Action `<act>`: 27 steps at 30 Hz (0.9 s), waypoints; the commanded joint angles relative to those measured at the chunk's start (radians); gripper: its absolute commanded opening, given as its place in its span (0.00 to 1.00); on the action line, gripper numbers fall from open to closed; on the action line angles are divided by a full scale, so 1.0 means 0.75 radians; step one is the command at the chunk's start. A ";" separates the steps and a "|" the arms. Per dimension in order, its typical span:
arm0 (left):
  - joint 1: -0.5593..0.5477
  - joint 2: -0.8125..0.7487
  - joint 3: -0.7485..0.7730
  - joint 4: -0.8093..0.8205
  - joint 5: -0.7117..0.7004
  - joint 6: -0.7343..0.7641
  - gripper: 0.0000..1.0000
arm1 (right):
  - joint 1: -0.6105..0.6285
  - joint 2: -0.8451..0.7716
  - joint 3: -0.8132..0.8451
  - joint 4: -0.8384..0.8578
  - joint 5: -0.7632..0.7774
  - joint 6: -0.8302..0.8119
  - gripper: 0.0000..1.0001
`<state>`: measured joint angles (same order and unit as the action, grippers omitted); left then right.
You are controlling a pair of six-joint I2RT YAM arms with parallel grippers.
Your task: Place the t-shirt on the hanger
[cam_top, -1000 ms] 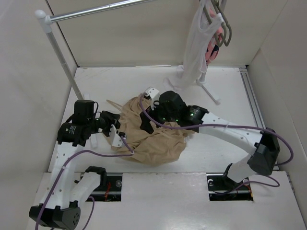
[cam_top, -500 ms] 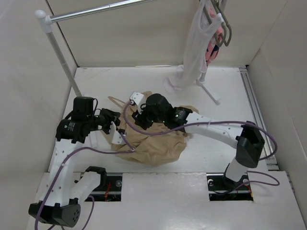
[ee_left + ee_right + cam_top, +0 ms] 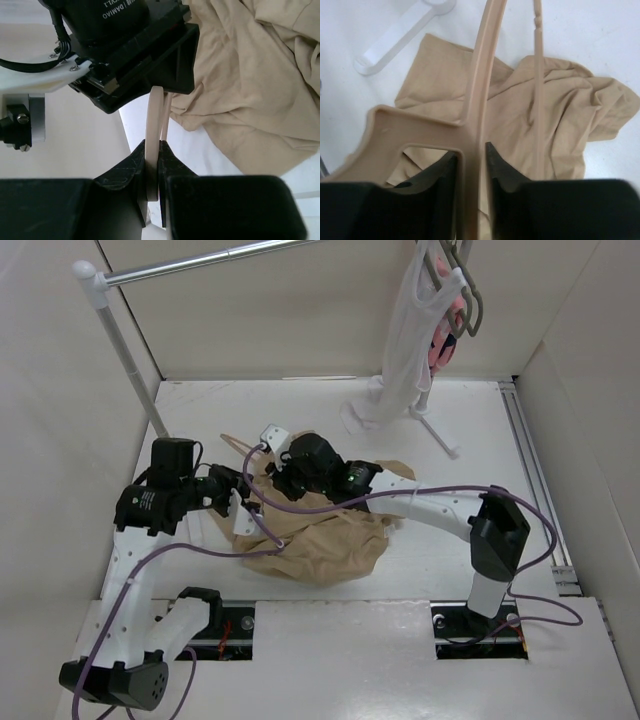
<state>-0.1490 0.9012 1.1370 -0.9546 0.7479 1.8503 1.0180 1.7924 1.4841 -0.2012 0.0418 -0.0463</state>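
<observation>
White table (image 3: 500,430) bears the crumpled t-shirt (image 3: 325,540). Both the left gripper (image 3: 152,152) and right gripper (image 3: 472,157) clamp the hanger (image 3: 482,70) (pale, slim) above it.

White arm links (image 3: 445,512); black joint housings (image 3: 150,505); purple cables (image 3: 200,554)
</observation>
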 commanded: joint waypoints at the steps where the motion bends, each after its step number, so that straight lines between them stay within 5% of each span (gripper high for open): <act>1: -0.004 -0.003 0.073 -0.024 0.128 -0.041 0.00 | -0.001 0.018 0.054 0.058 0.067 0.015 0.27; 2: -0.004 -0.003 0.073 -0.024 0.128 -0.041 0.00 | -0.001 0.018 0.054 0.058 0.079 0.027 0.10; 3: -0.004 -0.003 0.073 -0.024 0.128 -0.062 0.00 | -0.001 0.018 0.054 0.058 0.079 0.027 0.02; 8: -0.004 -0.003 0.085 0.029 0.177 -0.152 0.00 | -0.001 -0.031 0.020 0.058 0.145 0.053 0.00; 11: -0.004 -0.062 0.035 0.149 0.226 -0.278 0.13 | -0.028 -0.078 -0.019 0.029 0.129 0.107 0.00; 12: -0.004 -0.075 0.020 0.188 0.240 -0.323 0.23 | -0.028 -0.093 -0.032 0.029 0.094 0.125 0.00; 13: -0.004 -0.091 0.002 0.241 0.256 -0.397 0.61 | -0.064 -0.123 -0.064 0.029 0.071 0.145 0.00; 15: -0.004 -0.142 -0.053 0.465 0.299 -0.591 0.93 | -0.099 -0.162 -0.107 0.029 0.010 0.215 0.00; 16: -0.004 -0.160 -0.074 0.572 0.300 -0.871 1.00 | -0.142 -0.187 -0.136 0.041 -0.010 0.239 0.00; 18: -0.004 -0.222 -0.145 0.965 0.269 -1.234 1.00 | -0.191 -0.273 -0.240 0.062 -0.049 0.311 0.00; 21: -0.004 -0.251 -0.203 1.229 0.185 -1.697 1.00 | -0.277 -0.405 -0.365 0.062 -0.103 0.356 0.00; 23: -0.004 -0.214 -0.189 1.167 0.167 -1.702 1.00 | -0.336 -0.487 -0.432 0.062 -0.119 0.379 0.00; 24: -0.004 -0.183 -0.168 1.065 0.181 -1.544 0.98 | -0.353 -0.579 -0.499 0.048 -0.135 0.405 0.00; 27: -0.057 0.035 -0.070 0.521 0.138 -1.228 0.90 | -0.436 -0.765 -0.624 -0.022 -0.135 0.440 0.00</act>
<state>-0.1642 0.8005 1.0496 -0.3332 0.8806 0.8536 0.7235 1.3479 1.0668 -0.2192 -0.0196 0.2249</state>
